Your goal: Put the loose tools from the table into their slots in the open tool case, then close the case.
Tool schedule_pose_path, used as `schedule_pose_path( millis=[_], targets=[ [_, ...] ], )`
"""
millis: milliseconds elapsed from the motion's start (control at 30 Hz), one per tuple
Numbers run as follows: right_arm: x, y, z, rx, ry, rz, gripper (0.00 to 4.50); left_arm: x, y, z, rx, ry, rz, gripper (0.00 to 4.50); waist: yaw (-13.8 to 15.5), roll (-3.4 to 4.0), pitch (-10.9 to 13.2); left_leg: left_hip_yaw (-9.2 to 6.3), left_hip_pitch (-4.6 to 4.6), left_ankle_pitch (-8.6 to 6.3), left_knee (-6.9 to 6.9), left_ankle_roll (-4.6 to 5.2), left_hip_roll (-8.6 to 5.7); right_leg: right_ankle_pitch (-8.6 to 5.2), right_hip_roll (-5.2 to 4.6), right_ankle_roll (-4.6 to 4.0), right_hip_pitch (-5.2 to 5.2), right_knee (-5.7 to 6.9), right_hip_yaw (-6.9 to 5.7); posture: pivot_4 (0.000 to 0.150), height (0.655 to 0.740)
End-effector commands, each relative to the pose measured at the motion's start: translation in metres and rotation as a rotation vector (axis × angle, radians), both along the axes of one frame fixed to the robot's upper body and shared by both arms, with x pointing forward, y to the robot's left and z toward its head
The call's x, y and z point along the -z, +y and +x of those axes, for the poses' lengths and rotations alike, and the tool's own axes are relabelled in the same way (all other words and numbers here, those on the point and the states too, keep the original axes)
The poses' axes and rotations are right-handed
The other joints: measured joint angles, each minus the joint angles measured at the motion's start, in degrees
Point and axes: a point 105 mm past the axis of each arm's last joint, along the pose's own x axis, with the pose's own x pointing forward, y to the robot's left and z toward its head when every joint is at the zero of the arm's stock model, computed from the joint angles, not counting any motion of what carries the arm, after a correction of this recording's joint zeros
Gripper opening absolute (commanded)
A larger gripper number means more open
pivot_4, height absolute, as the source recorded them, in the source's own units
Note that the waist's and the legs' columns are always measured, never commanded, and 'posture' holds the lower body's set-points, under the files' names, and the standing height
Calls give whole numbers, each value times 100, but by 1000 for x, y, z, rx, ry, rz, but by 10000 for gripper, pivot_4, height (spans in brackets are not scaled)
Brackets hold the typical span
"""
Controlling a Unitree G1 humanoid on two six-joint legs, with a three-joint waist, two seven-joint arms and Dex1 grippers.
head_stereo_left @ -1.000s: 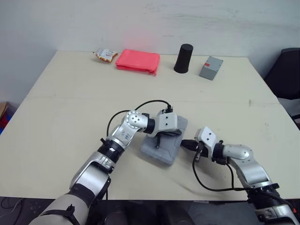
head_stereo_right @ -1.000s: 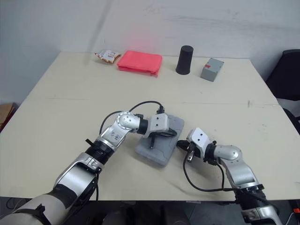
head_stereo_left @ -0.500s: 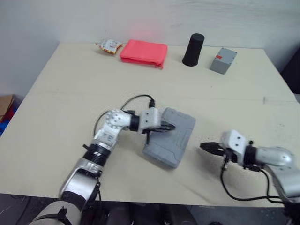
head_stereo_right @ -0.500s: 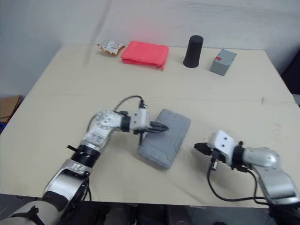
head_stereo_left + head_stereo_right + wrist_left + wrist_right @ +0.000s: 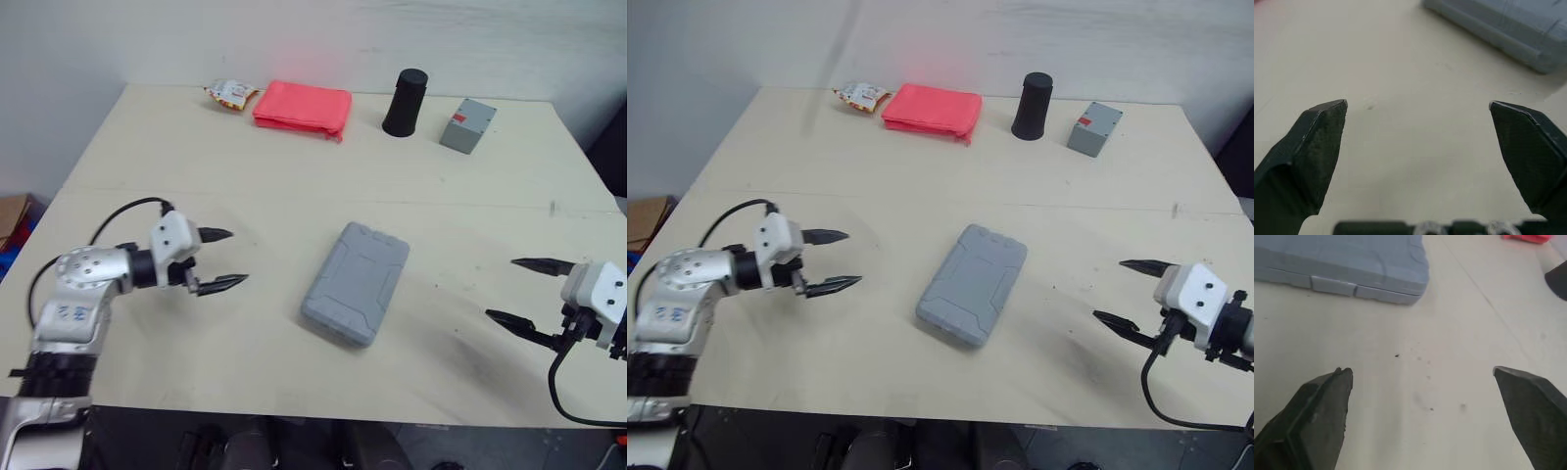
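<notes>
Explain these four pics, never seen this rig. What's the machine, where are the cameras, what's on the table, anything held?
It is a two-armed humanoid robot; each arm ends in a hand with two black fingers. The two wide pictures come from a stereo camera on its head, looking down over the arms, so they show one scene twice. The two close pictures come from cameras on the wrists, each looking out between that hand's fingers. On the table a grey tool case lies shut in the middle. Along the far edge sit a snack packet, a red pouch, a black cylinder and a grey box. The left hand and right hand are out to either side of the case, apart from it, both open and holding nothing.
</notes>
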Motion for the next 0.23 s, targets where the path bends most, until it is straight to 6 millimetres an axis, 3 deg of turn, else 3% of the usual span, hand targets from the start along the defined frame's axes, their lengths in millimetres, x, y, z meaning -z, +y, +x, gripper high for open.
schedule_pose_path(
  millis=[33, 133, 233],
  targets=[
    [-18, -9, 4, 12, -69, -40, 45000, 0, 30, -3, -140, -58, -20, 44684, 2, 1, 4, 0, 0, 0, -1, 0, 0, 0, 0, 0, -1, 0, -1, 1500, 7400],
    [-25, -6, 13, 0, -101, -50, 45000, 13, 43, -8, -177, -34, 5, 44684, -11, 6, 15, 0, -1, 1, -1, 3, -1, 2, -2, -2, -4, 2, -1, 1500, 7400],
    [-26, 4, 23, -24, -122, -38, 45000, 12, 39, -8, -161, -56, -7, 44684, -16, 4, 17, 0, -1, 1, -3, 3, 2, 7, -1, -8, -7, 4, -3, 1500, 7400]
  ],
)
